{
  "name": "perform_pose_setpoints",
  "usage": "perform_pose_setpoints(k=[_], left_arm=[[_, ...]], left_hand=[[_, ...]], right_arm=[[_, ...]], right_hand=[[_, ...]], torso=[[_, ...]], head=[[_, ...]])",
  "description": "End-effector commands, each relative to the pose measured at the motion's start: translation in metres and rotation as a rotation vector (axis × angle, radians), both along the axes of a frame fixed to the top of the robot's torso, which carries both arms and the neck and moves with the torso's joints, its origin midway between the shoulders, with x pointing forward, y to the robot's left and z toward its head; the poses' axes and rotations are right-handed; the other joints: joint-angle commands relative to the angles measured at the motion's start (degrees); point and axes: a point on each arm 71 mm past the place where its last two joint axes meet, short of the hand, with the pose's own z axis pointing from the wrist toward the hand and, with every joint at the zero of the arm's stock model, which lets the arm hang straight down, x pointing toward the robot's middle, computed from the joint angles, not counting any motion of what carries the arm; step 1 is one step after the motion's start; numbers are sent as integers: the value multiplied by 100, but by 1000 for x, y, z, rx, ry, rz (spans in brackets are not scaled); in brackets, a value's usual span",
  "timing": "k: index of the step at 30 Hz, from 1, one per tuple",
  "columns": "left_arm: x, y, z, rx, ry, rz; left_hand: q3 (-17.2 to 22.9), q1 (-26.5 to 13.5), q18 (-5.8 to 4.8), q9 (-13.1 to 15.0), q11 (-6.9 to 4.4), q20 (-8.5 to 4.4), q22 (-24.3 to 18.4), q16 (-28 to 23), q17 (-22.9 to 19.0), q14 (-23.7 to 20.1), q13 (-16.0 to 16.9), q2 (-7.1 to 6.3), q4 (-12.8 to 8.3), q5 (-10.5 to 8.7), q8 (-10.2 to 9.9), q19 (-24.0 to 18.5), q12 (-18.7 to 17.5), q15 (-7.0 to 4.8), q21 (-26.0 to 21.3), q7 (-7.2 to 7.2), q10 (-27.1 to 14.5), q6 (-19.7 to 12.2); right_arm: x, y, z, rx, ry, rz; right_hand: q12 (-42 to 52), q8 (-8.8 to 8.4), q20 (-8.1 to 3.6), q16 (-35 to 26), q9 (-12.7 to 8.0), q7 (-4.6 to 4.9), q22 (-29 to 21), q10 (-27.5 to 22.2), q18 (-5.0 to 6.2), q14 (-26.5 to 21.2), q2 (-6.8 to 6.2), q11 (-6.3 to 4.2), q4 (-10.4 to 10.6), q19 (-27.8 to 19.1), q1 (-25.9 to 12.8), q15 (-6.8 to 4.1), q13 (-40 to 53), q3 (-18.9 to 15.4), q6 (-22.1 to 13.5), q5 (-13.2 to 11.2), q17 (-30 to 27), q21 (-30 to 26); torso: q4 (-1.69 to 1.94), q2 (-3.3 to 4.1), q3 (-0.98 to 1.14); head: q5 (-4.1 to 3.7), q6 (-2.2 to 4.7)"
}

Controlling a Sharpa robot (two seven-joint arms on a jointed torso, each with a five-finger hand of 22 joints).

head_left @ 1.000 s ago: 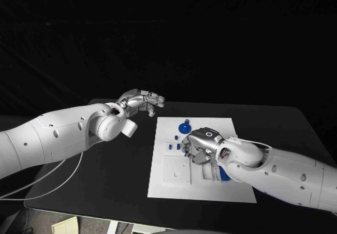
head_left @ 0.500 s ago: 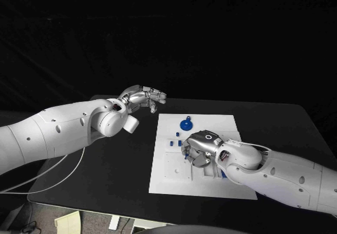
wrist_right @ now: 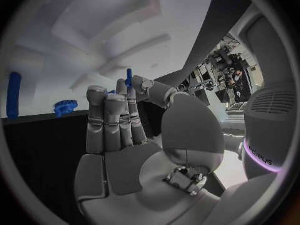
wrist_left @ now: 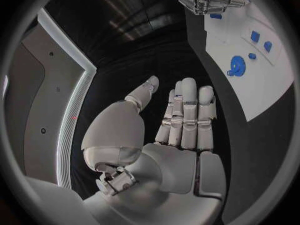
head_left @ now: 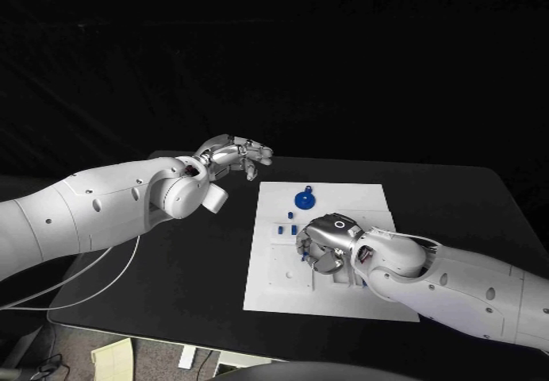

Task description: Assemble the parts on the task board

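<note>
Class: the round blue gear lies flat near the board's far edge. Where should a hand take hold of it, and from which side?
Likely by the rim of the blue gear, from above: it lies flat on the task board, with bare board around it. The right hand hovers nearest.

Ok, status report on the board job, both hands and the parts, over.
Left hand open, off the task board. Right hand over the board, pinching a small blue part. Blue gear lying clear beyond it.

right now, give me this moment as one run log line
left hand: empty, raised beside task board | right hand: over board, pinching small blue part | blue gear: on board
</note>
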Motion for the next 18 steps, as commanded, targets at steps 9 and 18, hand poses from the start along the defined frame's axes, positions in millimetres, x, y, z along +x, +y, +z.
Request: perform_pose_setpoints(k=[9,18], left_arm=[[0,-1,1,-2,-5,-15],[0,0,1,-1,-4,-12]], left_hand=[[-14,-27,466,-9,43,-41,-1,-41,12,18,9,31,22,-3,-2,1,-5,-2,-34,16,-9,-13],[-16,-28,466,-10,43,-41,-1,-43,14,18,9,30,22,-3,-1,1,-5,-2,-35,16,-10,-15]], right_arm=[[-2,0,-7,-23,11,1],[-1,0,-9,-31,10,-1]], right_hand=[[3,20,-158,41,14,1,13,129,271,-145,72,-24,-10,122,-16,-118,114,-39,-3,35,-8,40],[1,19,-160,41,19,2,17,128,271,-145,76,-24,-14,123,-18,-118,120,-42,-4,37,-10,45]], torso=[[0,1,-1],[-1,5,3]], head=[[25,-25],[31,-54]])
